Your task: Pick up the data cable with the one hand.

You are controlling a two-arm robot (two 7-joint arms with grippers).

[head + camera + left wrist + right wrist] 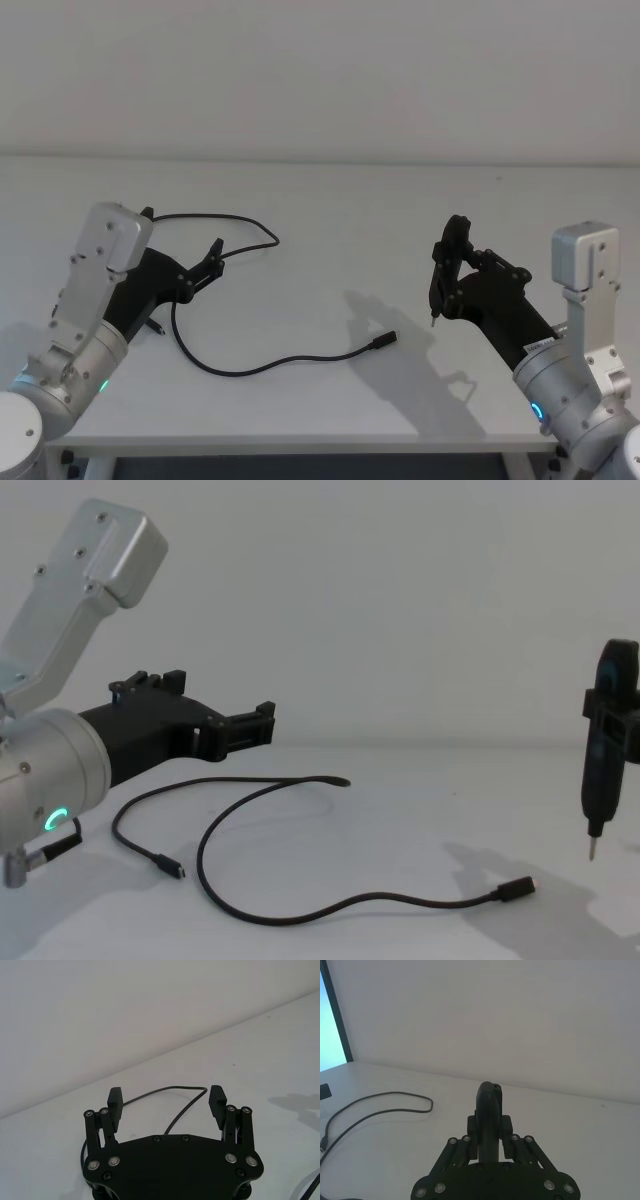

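A white tabletop carries one data cable, long, thin and black; it has two small plugs, one near the left arm and one out toward the middle. The other thing around is one slim black tool with a thin pointed tip; it is pinched upright in the right end effector, whose fingers are pressed against its sides; it hangs over the right side of the tabletop, tip down, well apart from the cable, and throws a shadow near the middle plug. There are two end effectors, one on each arm.

The left end effector hovers above the left side of the tabletop with its fingers spread wide and nothing between them; it does not touch the cable. The cable lies flat on the tabletop, looping just below and ahead of it; in the left wrist view a bend of the cable shows between the two spread pads, farther out; the rest curves away toward the middle.
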